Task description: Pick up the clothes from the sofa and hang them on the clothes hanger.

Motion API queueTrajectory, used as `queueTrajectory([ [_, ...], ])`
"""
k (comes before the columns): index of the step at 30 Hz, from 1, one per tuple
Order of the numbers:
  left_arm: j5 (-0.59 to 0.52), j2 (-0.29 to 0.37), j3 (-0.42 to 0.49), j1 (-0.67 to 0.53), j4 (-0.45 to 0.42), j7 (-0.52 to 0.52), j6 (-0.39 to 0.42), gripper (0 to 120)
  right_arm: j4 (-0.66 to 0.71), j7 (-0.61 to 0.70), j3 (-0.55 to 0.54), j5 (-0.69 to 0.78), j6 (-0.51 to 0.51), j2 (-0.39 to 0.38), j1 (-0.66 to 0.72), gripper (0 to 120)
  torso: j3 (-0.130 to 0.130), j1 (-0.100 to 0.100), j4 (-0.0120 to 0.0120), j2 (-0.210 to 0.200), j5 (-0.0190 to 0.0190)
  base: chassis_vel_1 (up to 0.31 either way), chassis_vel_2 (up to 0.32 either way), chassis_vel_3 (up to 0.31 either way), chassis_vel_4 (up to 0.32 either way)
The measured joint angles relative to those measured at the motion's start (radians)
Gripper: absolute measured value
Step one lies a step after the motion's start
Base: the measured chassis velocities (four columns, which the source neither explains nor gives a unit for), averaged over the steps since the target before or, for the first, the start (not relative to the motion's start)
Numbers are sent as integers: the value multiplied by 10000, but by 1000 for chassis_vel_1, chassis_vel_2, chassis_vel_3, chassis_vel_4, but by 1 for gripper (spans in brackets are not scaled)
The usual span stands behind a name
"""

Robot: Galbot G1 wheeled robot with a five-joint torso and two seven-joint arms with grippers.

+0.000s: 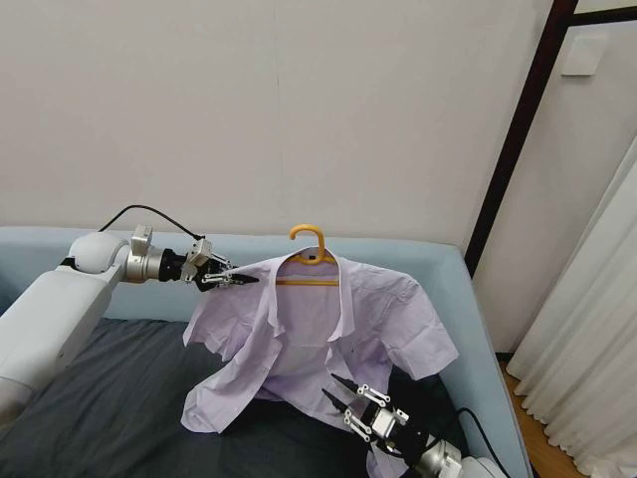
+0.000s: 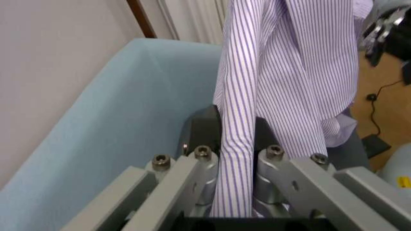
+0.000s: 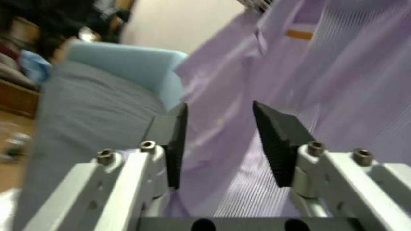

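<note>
A seemingly limp, light shirt (image 1: 318,339) is being pinched at its shoulder by the left claw (image 1: 237,279), the right claw (image 1: 334,390) being held wide.

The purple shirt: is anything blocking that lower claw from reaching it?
Nothing visible does. The right gripper is open at the lower hem of the shirt, with only fabric ahead of its fingers. The left gripper is shut on the shoulder of the shirt, beside the orange hanger.
</note>
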Motion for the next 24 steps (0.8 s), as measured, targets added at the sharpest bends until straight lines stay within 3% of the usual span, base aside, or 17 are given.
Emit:
queueTrajectory([
  [4, -335, 39, 13, -120, 63, -229, -200, 4, 1232, -1735, 615, 3299, -718, -965, 81, 66, 0, -1, 2, 0, -1, 0, 0, 0, 0],
  [8, -565, 39, 105, -313, 112, -209, -206, 4, 1867, -1828, 939, 4882, -1609, -1594, 610, 77, 0, 0, 3, 0, -3, 0, 0, 0, 0],
  [9, -614, 43, 197, -461, 124, -63, -206, 4, 2188, -1250, 1133, 5491, -2188, -2094, 1130, 84, 0, 0, 3, 0, -4, 0, 0, 0, 0],
  [14, -635, 89, 305, -738, 125, 319, -203, 4, 2482, 620, 1332, 5980, -3099, -3218, 2314, 98, 1, 0, 2, -1, -1, 0, 0, 0, 0],
  [17, -647, 139, 367, -915, 135, 512, -203, 4, 2496, 1237, 1313, 6069, -3513, -3658, 2823, 100, 0, 0, 1, -2, -1, 0, 0, 0, 0],
  [24, -490, 141, 532, -976, -85, 898, -270, 4, 1849, 630, 1130, 6478, -4512, -4535, 3865, 100, 0, 0, 2, -2, -1, 0, 0, 0, 0],
])
